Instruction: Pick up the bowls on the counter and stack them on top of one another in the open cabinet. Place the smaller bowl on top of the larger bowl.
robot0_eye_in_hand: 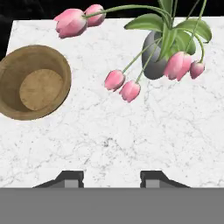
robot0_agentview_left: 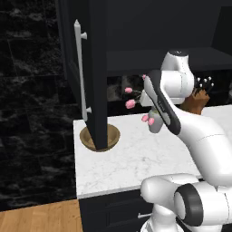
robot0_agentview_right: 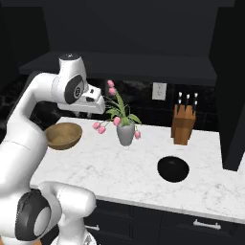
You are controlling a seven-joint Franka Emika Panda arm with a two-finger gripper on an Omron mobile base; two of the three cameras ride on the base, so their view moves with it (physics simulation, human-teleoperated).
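Item: wooden bowl. Tan-brown, wide and shallow, resting upright on the white marble worktop near its left end. In the left base view it sits partly behind the edge of the open cabinet door, just at the worktop's left margin. Not held, not touched.

Item: black bowl. Smaller, dark and rounded, on the worktop to the right, near the front, well apart from the wooden bowl. Beyond it stands a knife block.

Item: grey vase of pink tulips. Stands between the two bowls, toward the far side of the worktop; its blooms droop out toward the wooden bowl.

Item: pincer. Empty, finger tips partly parted with bare marble between them. It hangs above the worktop, looking down, with the wooden bowl off to one side of its line and the tulips ahead.

Item: open cabinet shelf. Dark, above the worktop; nothing seen on it.

Step in hand, as judged: the approach to the first bowl, with no grasp yet made and nothing stacked.

Next move calls for: shifting the pincer over the wooden bowl's rim, descending clear of the tulip stems, and closing on the wall. The door edge close by the bowl leaves little room on that side.
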